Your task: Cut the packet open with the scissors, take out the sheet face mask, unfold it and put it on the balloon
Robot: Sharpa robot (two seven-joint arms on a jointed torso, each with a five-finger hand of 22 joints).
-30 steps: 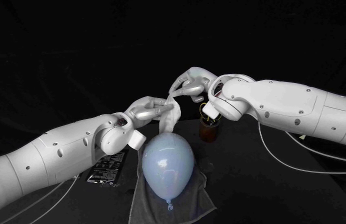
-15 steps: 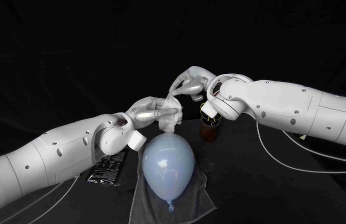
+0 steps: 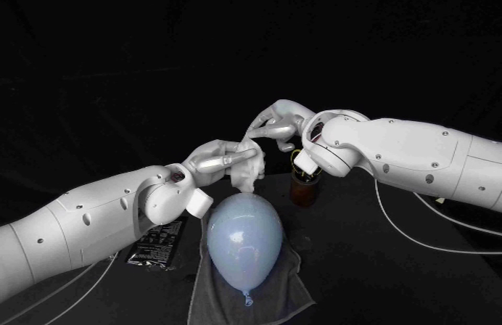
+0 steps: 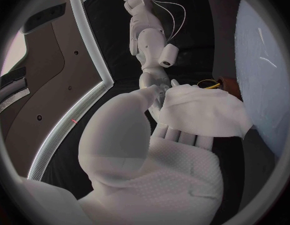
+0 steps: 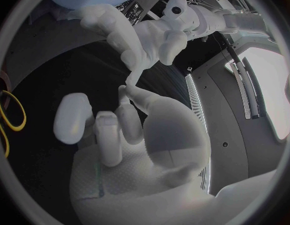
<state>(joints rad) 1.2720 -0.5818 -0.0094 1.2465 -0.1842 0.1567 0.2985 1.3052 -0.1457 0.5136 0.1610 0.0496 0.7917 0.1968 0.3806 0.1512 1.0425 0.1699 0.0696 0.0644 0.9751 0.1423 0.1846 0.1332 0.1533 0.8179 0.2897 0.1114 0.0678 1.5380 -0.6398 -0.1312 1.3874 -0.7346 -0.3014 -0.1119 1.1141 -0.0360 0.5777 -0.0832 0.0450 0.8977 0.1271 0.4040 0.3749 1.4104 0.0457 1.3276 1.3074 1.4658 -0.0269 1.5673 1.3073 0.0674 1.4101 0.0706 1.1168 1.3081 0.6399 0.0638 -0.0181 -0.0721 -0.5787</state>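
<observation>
A black packet (image 3: 155, 247) lies on the black table (image 3: 402, 270) at far left, beside the left arm and well apart from both hands. Above it, the left hand (image 3: 217, 162) holds the crumpled white face mask (image 3: 249, 168), its fingers nearly straight behind the lower part of the sheet and its thumb in front; the left wrist view shows the fabric draped over the fingertips. The sheet's bottom edge hangs at the top of the pale blue balloon (image 3: 244, 234); whether the two touch cannot be told. The balloon rests on a grey cloth (image 3: 215, 296) spread on the table, its knot toward the robot. From the left hand a narrow strip of the mask rises to the right hand (image 3: 275, 124), which pinches the upper end between thumb and a finger, the other fingers loosely bent. Below the right wrist stands a brown jar (image 3: 305, 191), just right of the balloon, with the yellow-handled scissors (image 4: 209, 85) in it.
</observation>
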